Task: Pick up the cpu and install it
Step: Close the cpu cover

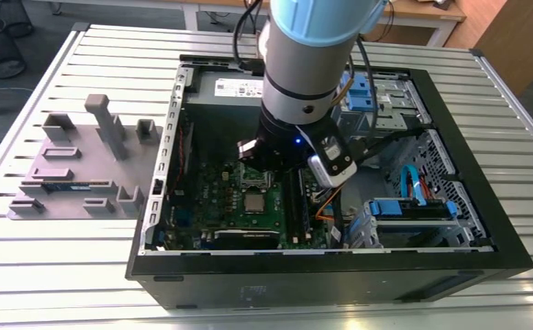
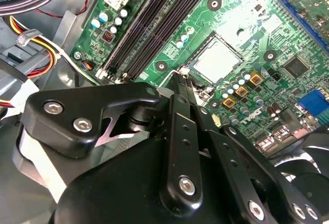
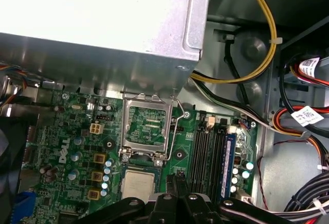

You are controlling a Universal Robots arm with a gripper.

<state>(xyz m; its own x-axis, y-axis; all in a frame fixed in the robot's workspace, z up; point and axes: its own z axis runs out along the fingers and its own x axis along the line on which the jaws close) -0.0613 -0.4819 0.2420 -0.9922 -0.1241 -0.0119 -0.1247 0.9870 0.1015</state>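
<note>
One arm (image 1: 303, 69): we see it reach down from above into the open case (image 1: 486, 227), which lies on its side on the slatted table (image 1: 110, 55).
claw (image 2: 180, 82): in both wrist views we find its black fingers (image 3: 177, 180) drawn narrow, the tips nearly together with nothing between them. It hangs over the green board (image 3: 67, 131), and we cannot tell how high.
cpu (image 3: 138, 184): we see it lying flat, silvery top up, seated in the socket on the board. It is near the fingertips but not gripped by them. In the second wrist view it shows as a pale square (image 2: 217, 59) just past the fingers.
frame (image 3: 146, 98): the socket's metal hold-down frame stands swung open, on the side of the cpu towards the power supply (image 3: 103, 29). Its thin wire lever (image 3: 177, 126) runs along one edge.
slots (image 3: 203, 152): we count several long dark memory slots running beside the socket, on the side away from the printed end of the board.
power supply: a grey metal box, we note, sitting at the board's edge beyond the open frame.
cables (image 3: 267, 29): yellow, black and red runs pass along the case wall beside the slots.
tray (image 1: 55, 158): a grey moulded tray lies on the table at the exterior view's left of the case, well apart from the claw.
bays (image 1: 408, 206): we see blue-fronted drive bays inside the case, at the exterior view's right.
</note>
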